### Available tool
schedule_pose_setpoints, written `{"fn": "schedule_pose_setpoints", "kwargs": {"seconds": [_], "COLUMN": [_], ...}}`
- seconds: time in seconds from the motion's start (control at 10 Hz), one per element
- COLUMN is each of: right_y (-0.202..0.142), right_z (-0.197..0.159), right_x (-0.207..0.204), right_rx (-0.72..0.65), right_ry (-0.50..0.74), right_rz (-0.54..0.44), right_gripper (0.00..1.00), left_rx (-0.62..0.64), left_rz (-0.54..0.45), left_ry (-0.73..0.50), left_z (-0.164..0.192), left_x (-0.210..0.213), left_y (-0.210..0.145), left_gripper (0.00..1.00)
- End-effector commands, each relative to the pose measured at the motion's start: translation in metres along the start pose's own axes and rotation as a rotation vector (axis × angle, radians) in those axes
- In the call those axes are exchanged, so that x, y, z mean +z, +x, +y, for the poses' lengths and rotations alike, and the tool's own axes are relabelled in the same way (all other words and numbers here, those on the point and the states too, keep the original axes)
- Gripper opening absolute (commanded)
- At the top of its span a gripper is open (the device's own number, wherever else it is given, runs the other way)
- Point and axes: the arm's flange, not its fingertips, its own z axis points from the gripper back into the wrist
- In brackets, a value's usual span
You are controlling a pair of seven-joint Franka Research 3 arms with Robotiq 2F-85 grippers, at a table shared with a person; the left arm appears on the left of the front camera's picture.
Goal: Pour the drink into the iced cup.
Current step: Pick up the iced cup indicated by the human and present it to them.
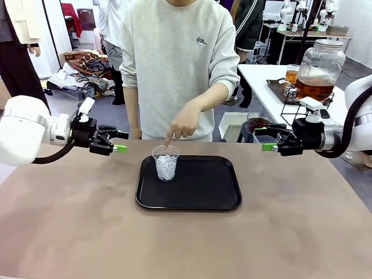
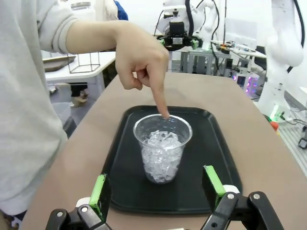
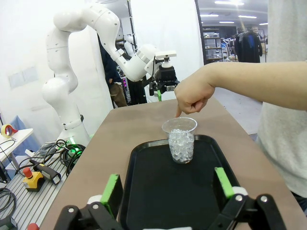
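The iced cup (image 1: 166, 165), a clear plastic cup full of ice, stands on the left part of a black tray (image 1: 203, 187). A person's hand (image 1: 183, 123) points a finger down at its rim. The drink (image 1: 314, 88) is amber liquid in a large glass jar with a metal lid, on a white side table at the far right. My left gripper (image 1: 121, 142) hovers open left of the tray, my right gripper (image 1: 264, 138) open to its right. In the left wrist view the cup (image 2: 163, 149) sits ahead of the open gripper (image 2: 156, 184). The right wrist view shows the cup (image 3: 181, 142) beyond the open gripper (image 3: 168, 184).
A black wire stand and a small glass of amber liquid (image 1: 291, 74) sit by the jar on the side table (image 1: 261, 78). The person stands at the far edge of the brown table (image 1: 87, 232). My left arm (image 3: 144, 64) appears across the table in the right wrist view.
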Motion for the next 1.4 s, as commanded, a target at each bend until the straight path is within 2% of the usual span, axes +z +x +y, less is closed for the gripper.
{"fn": "schedule_pose_setpoints", "kwargs": {"seconds": [0.0,0.3,0.6,0.7,1.3], "right_y": [0.003,0.003,0.003,0.003,0.003], "right_z": [-0.001,-0.001,-0.001,-0.001,-0.001], "right_x": [-0.001,-0.001,-0.001,-0.001,-0.001], "right_rx": [0.004,0.004,0.004,0.004,0.004], "right_ry": [0.002,0.002,0.002,0.002,0.002], "right_rz": [0.003,0.003,0.003,0.003,0.003], "right_gripper": [1.0,1.0,1.0,1.0,1.0], "left_rx": [-0.075,-0.07,-0.071,-0.045,-0.057], "left_rz": [-0.034,-0.064,-0.062,-0.045,-0.041], "left_ry": [0.048,0.031,-0.056,0.0,0.002], "left_z": [-0.001,0.003,0.003,-0.001,0.0], "left_x": [-0.013,-0.029,-0.033,-0.033,-0.04], "left_y": [-0.014,-0.036,-0.039,-0.043,-0.048], "left_gripper": [1.0,1.0,1.0,1.0,1.0]}}
